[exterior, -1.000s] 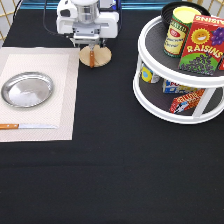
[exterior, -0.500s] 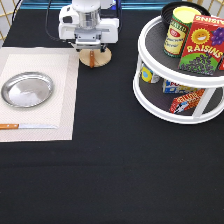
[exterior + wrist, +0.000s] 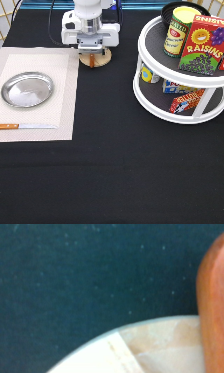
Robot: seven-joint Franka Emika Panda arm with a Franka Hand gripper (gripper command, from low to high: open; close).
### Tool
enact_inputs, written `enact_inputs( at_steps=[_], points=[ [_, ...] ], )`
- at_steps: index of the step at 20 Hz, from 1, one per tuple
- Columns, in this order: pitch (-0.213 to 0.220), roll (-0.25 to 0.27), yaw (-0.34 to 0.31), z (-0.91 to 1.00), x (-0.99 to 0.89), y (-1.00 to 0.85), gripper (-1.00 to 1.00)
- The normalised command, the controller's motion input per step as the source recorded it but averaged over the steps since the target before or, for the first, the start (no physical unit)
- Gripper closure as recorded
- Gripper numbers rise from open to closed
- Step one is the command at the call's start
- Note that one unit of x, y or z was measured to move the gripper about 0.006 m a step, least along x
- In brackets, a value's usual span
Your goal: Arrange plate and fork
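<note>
Fork, brown handle only visible, lies on the wooden disc at upper centre, directly beneath the gripper; fingers are open. Plate rests on the placemat, lower left of the gripper.

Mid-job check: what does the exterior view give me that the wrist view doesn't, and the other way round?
Only the exterior view shows the gripper, low over the wooden disc at the exterior view's top, plus the plate on the placemat, the knife below it, and the two-tier rack with a can and raisin box at the right. Only the wrist view shows a brown wooden handle from close by, probably the fork's. Both show the wooden disc and the black tabletop.
</note>
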Motion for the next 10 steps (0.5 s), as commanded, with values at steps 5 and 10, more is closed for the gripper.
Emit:
enact_inputs(
  at_steps=[5,10],
  points=[
    [-0.028,-0.011,0.069,-0.02,-0.01,-0.04,1.0],
    [-0.039,-0.008,0.055,-0.03,-0.03,-0.06,1.0]
  ],
)
